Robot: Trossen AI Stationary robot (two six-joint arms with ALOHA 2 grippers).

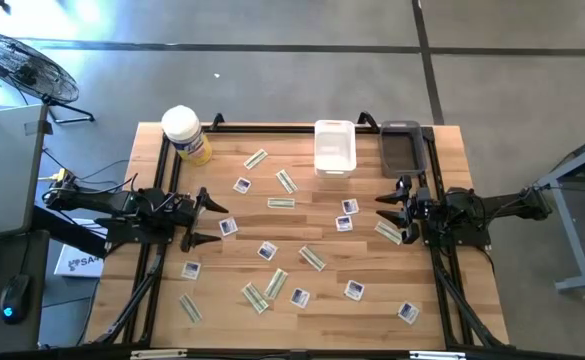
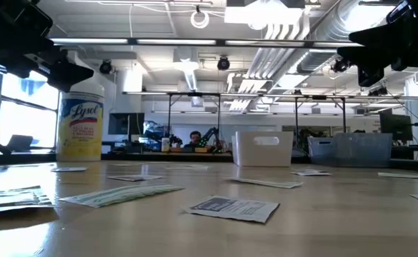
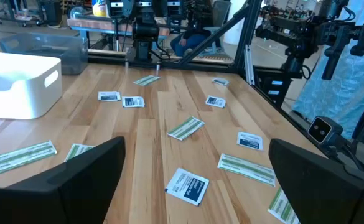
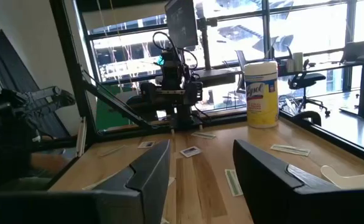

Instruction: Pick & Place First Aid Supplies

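Observation:
The first aid supplies lie flat and scattered over the wooden table (image 1: 302,330). They are square white packets with blue marks (image 1: 267,251) and narrow pale-green strips (image 1: 280,203). My left gripper (image 1: 210,221) hovers open at the table's left side, fingers pointing right. A square packet (image 3: 189,185) lies on the wood ahead of its fingers. My right gripper (image 1: 388,212) hovers open at the right side, pointing left, with a strip (image 1: 387,232) lying below it. In the low view both arms hang well above the tabletop, and neither gripper holds anything.
A white bin (image 1: 334,146) and a grey bin (image 1: 402,147) stand at the far edge, right of centre. The yellow tub with a white lid (image 1: 187,135) stands at the far left corner. A black frame rail (image 1: 272,128) runs along the table's edges.

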